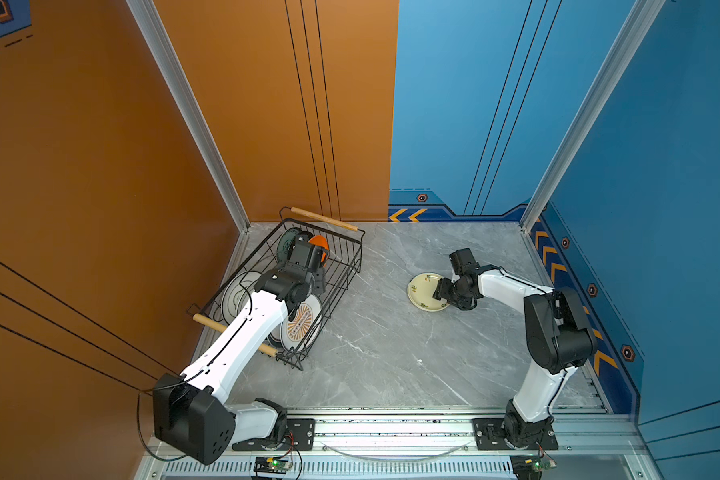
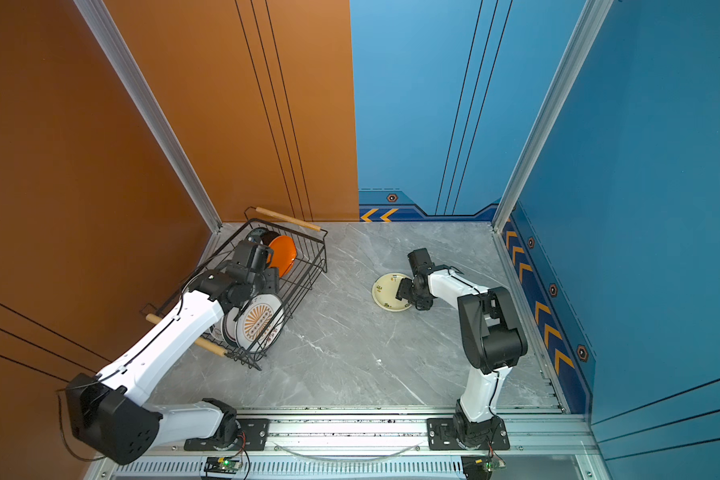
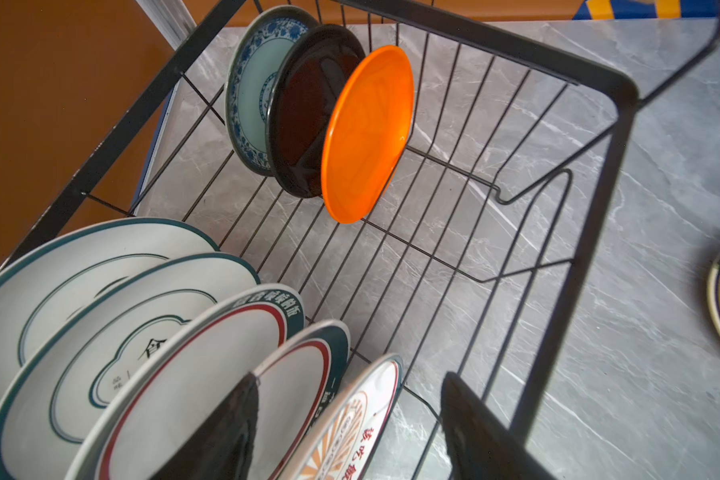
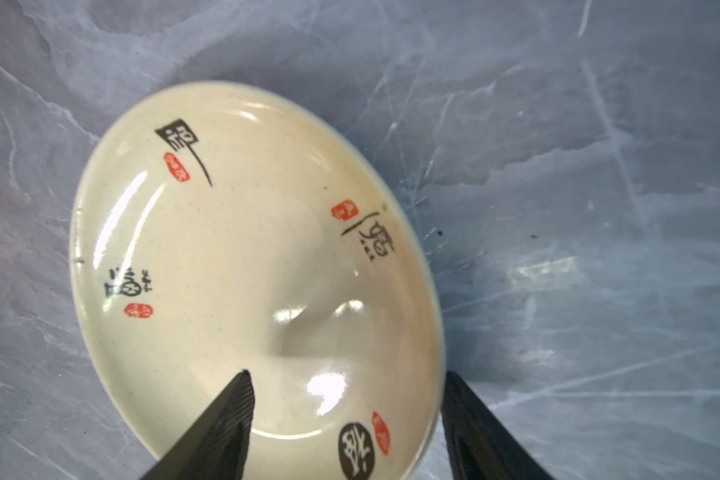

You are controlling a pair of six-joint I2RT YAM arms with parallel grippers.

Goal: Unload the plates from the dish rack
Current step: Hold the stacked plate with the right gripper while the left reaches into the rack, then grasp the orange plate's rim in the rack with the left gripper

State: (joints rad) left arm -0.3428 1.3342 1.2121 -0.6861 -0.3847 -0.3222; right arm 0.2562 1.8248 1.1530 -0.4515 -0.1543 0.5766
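The left gripper (image 3: pixel 346 376) hangs spread above 5 large plates (image 3: pixel 80 270) in the rack (image 3: pixel 474 29), far-left corner of the table (image 1: pixel 391 353); the right gripper (image 4: pixel 347 372), spread, straddles the cream plate (image 4: pixel 225 249).

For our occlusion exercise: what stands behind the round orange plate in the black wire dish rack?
Behind the orange plate stands a glossy black round plate, then a teal plate with blue-patterned rim. Each partly covers the next.
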